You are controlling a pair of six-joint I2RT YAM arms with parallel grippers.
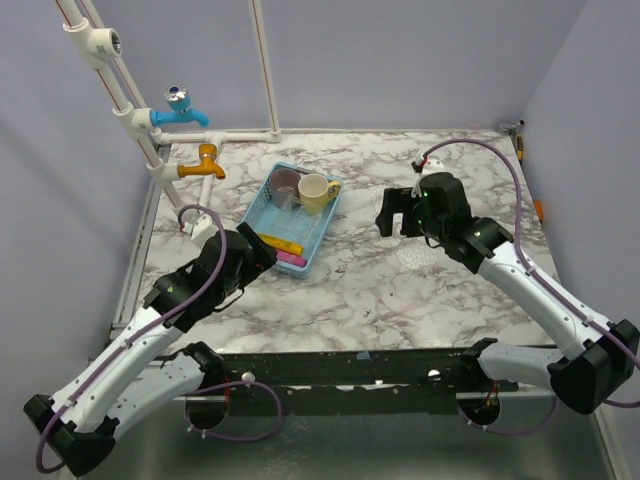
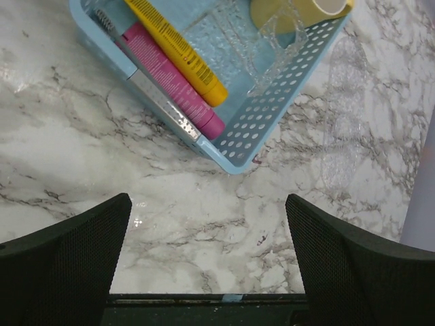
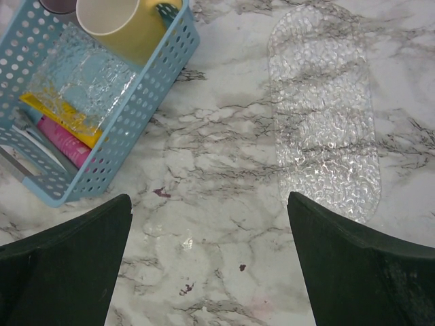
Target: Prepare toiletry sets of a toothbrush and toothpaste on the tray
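A blue perforated basket [image 1: 322, 222] holds the toothpaste: a yellow tube [image 2: 178, 49] and a magenta-pink tube [image 2: 170, 78] side by side. A toothbrush with a grey handle [image 2: 158, 102] lies along the basket wall beside the pink tube. A clear bumpy oval tray [image 3: 326, 115] lies flat on the marble with nothing on it. My left gripper [image 2: 207, 204] hovers open just in front of the basket's near corner. My right gripper [image 3: 207, 200] is open above bare marble between basket and tray.
A mauve cup [image 1: 283, 183] and a cream mug [image 1: 315, 190] stand at the basket's far end, with another clear bumpy piece [image 3: 81, 75] lying between them and the tubes. Blue and orange taps [image 1: 185, 112] on white pipes stand at the back left.
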